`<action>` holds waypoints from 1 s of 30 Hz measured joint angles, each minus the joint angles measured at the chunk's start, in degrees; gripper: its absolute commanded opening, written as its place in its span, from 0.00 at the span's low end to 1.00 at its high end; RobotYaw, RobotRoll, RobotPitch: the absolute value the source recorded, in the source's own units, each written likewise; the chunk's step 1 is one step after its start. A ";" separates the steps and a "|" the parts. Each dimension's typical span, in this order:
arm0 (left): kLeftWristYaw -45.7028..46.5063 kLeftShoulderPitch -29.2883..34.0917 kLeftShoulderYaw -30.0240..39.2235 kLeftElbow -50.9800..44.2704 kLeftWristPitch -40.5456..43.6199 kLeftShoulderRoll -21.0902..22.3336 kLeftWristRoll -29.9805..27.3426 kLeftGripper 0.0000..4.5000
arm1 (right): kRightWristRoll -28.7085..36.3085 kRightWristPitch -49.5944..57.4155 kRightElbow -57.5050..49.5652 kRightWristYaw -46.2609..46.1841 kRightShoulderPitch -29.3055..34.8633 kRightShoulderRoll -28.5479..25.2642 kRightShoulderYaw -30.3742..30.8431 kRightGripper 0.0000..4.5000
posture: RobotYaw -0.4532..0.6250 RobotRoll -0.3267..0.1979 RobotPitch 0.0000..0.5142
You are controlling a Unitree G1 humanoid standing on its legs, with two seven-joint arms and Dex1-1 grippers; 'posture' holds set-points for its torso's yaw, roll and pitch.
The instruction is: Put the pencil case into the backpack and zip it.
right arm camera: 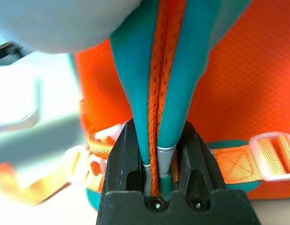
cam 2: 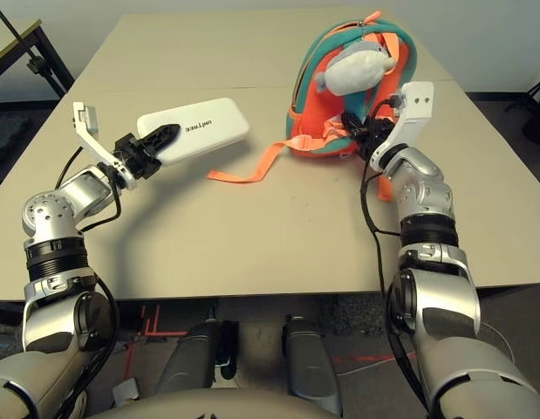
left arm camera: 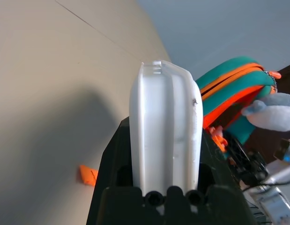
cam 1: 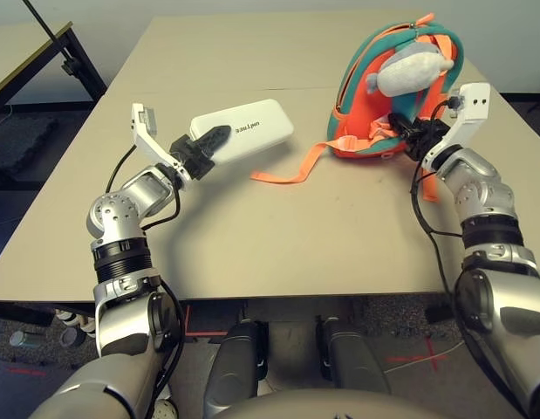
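While outside the backpack (cam 1: 365, 105), the pencil case (cam 1: 252, 129) sits clamped in the left hand (cam 1: 210, 144)

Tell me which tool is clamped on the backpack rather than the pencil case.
The right tool: it pinches a teal-and-orange strap of the backpack, while the left tool holds the white pencil case.

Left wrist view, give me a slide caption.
Left gripper shut on the white pencil case, backpack beyond.

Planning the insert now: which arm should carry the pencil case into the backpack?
Left. Its gripper already clamps the pencil case; the right gripper is pinching the backpack.
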 measured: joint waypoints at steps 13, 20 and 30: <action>-0.51 0.21 -1.00 0.48 -1.00 -0.70 0.24 0.28 | 19.09 28.26 -37.18 3.87 18.57 -7.13 -2.20 0.17 | 0.25 0.62 0.24; -1.40 0.12 -1.97 1.27 -1.79 -0.82 0.68 0.28 | 32.95 38.00 -46.23 2.62 25.66 -8.66 -7.65 0.17 | 0.24 0.62 0.25; -3.34 -0.55 -3.26 3.00 -2.41 -0.70 1.36 0.28 | 29.76 33.97 -49.42 -4.62 29.13 -5.38 -3.16 0.17 | 0.24 0.62 0.25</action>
